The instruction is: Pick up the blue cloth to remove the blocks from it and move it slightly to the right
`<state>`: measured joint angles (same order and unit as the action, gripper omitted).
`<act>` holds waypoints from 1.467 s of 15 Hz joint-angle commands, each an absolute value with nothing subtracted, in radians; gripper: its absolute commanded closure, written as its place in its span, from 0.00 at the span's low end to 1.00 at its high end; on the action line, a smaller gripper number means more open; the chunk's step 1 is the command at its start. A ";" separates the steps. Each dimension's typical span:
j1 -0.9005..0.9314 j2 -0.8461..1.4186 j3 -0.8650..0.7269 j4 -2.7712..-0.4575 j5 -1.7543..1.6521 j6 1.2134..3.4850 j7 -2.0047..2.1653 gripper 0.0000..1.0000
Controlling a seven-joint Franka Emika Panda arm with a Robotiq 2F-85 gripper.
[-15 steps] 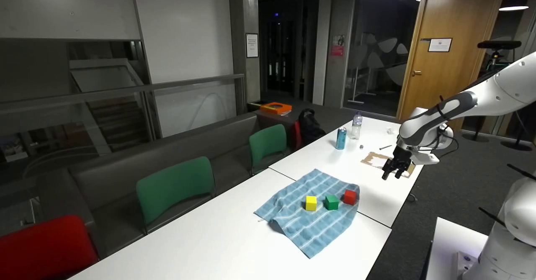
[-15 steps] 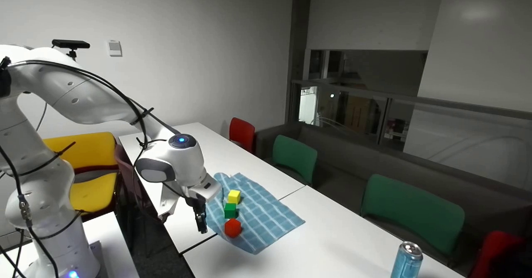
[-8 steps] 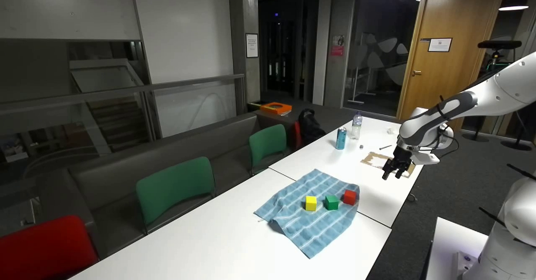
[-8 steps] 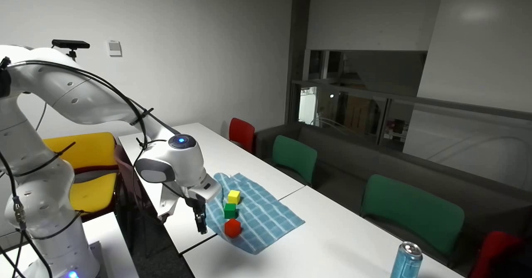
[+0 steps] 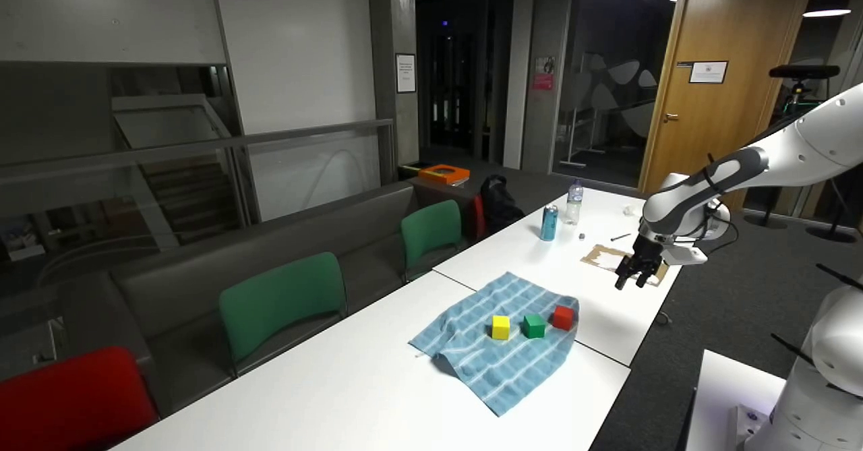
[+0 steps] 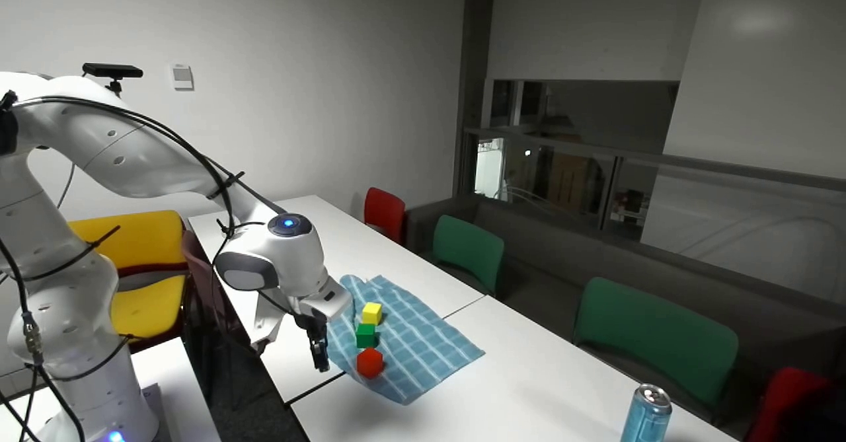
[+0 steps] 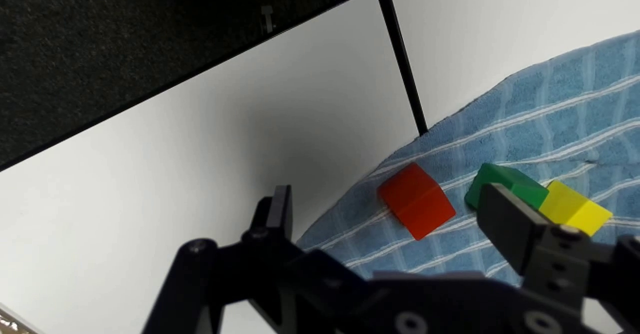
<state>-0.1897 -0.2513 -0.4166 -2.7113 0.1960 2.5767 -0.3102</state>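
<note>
Blue cloth (image 5: 509, 358) lies spread on the counter (image 5: 337, 383), lightly rumpled, with the seam (image 7: 402, 59) running beneath it. On it sit the yellow block (image 5: 500, 327), green block (image 5: 534, 326) and red block (image 5: 563, 317) in a rough row, the red one nearest the cloth's edge. Your jaws stand wide apart with nothing held, hanging above the counter near that same edge, so no grasp is made yet. The step in hand is most likely taking hold of the fabric. Aim for the strip of cloth outside the red block, so that you pinch fabric alone. In the wrist view the cloth's edge runs slantwise between the jaws; turning them to close square across it should gather a firmer fold. Come down slowly until you just meet the counter (soft cloth lies flat, and a high pinch will likely catch nothing), then bring the jaws together gently. Lift that edge with a slow tilt, and the blocks ought to slide toward the cloth's opposite side rather than off the counter beside the red block. A quick jerk could send them rolling. Once the cloth is bare, carry it slightly to the right, clear of the blocks, and lower it flat.
</note>
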 commanded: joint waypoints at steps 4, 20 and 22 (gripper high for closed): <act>-0.147 -0.197 -0.397 -2.656 0.279 2.615 -0.371 0.00; -0.015 0.226 -0.303 -2.374 0.787 2.841 -0.894 0.00; -0.033 0.276 -0.283 -2.332 0.833 2.834 -0.928 0.00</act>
